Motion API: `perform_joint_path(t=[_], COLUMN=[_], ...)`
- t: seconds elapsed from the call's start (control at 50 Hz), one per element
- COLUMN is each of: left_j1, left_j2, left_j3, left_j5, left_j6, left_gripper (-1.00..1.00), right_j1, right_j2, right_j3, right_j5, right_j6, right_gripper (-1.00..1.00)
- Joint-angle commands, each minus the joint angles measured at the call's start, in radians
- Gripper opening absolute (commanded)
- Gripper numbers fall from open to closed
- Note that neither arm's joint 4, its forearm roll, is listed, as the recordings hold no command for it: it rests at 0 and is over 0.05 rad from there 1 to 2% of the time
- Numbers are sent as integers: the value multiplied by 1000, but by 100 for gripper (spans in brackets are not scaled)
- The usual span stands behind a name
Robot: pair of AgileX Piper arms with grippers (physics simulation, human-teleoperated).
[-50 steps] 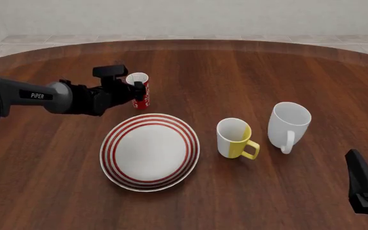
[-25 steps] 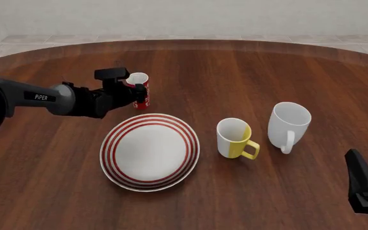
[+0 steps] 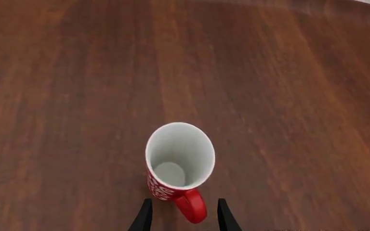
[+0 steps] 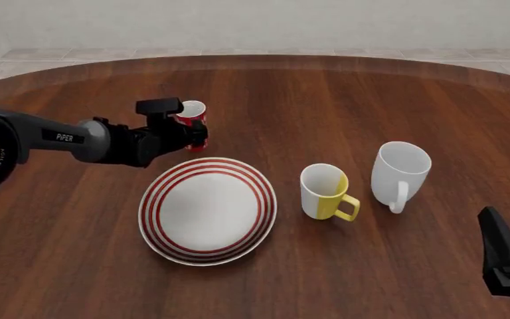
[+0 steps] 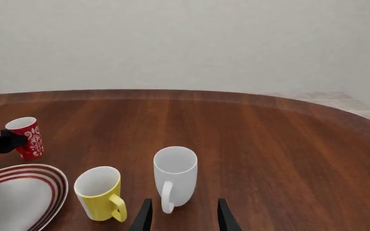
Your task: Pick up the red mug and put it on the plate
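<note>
A round dark wooden table holds three mugs and a plate. The red mug, tall and slim with a white swirl pattern, stands toward the table's far left, just beyond the far rim of the plate, a wide white plate with red rings lying left of the table's centre.

The left gripper reaches in low from the left edge. In the left wrist view its two fingers straddle the mug's handle with a gap on either side, so it looks spread and not clamped on anything, and the mug appears to rest on the wood. The right gripper waits near the front right edge, fingers apart, holding nothing.

A white-and-yellow mug and a plain white mug stand to the right of the plate, well apart from the red one.

The likely risk: the mug is narrow and tall, and a handle is a small, curved hold. Closing off-centre could twist or tip the mug, or let it swing or slip during the lift and land askew on the plate's rim.
</note>
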Motion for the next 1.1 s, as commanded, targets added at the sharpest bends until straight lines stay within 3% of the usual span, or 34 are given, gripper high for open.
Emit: perform_joint_path(t=[0.02,0.34,0.46,0.48,0.52,0.56,1.1], left_j1=[-5,-11,-10,-7,-21,-42,-41], left_j2=[2,3,-18,-22,-30,-27,-86], left_j3=[2,7,47,51,59,57,88], left_j5=[-2,-9,-44,-46,-52,-51,-79], left_j6=[-1,-8,-17,-15,-5,-40,6], left_gripper=[100,100,100,-100,-100,-100,-100], right_j1=[-1,1,0,0,0,0,2], right_j2=[5,11,7,6,3,1,-3], right_j3=[0,0,-1,0,0,0,-1], right_j5=[-5,-9,-4,-3,-1,1,4], right_j6=[0,-5,-5,-6,-6,-6,-13], right_gripper=[100,100,100,100,100,100,100])
